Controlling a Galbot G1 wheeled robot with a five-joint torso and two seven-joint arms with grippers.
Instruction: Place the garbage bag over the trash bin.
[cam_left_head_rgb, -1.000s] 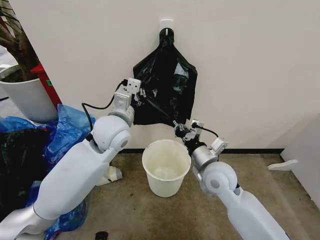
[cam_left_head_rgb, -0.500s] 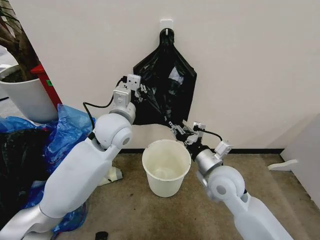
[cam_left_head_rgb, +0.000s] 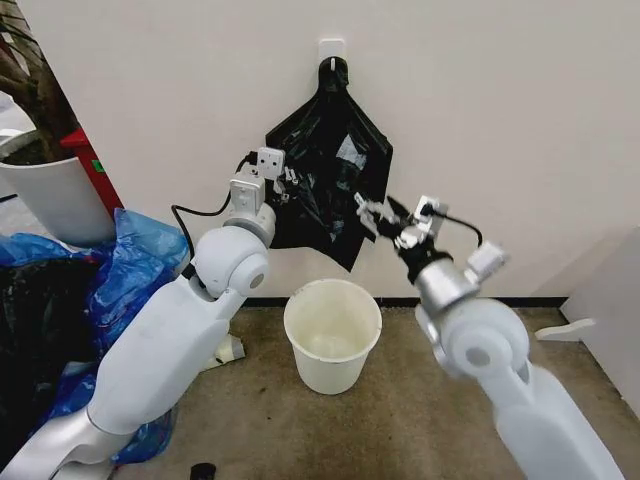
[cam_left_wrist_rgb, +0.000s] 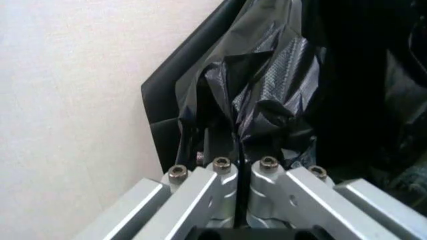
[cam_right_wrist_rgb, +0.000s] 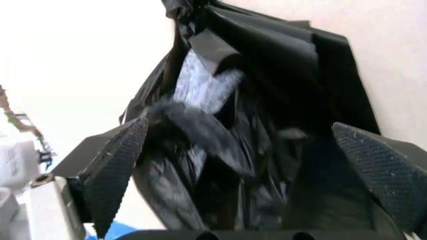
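A fan-shaped bunch of black plastic (cam_left_head_rgb: 325, 120) hangs from a wall hook (cam_left_head_rgb: 332, 47). The garbage bag (cam_left_head_rgb: 340, 195) is its wrinkled glossy front sheet; I cannot separate its outline from the bunch behind. My left gripper (cam_left_head_rgb: 290, 185) is shut on a fold at the sheet's left edge, and the pinched plastic (cam_left_wrist_rgb: 260, 100) bunches above the closed fingers (cam_left_wrist_rgb: 223, 172). By the sheet's right edge my right gripper (cam_left_head_rgb: 372, 212) stands open, its pads (cam_right_wrist_rgb: 113, 175) spread wide and facing the black plastic (cam_right_wrist_rgb: 227, 125). The white trash bin (cam_left_head_rgb: 330, 372) stands upright on the floor below, empty.
A big white planter pot (cam_left_head_rgb: 50, 195) with a trunk stands at the far left. Bright blue plastic bags (cam_left_head_rgb: 130, 255) are heaped beside it along my left arm. A white fitting (cam_left_head_rgb: 565, 328) lies on the floor at right. The wall is close behind the bin.
My right gripper has risen from beside the bin's rim up and to the right, to the bag's right edge. The left gripper has crept slightly upward, still pinching the plastic.
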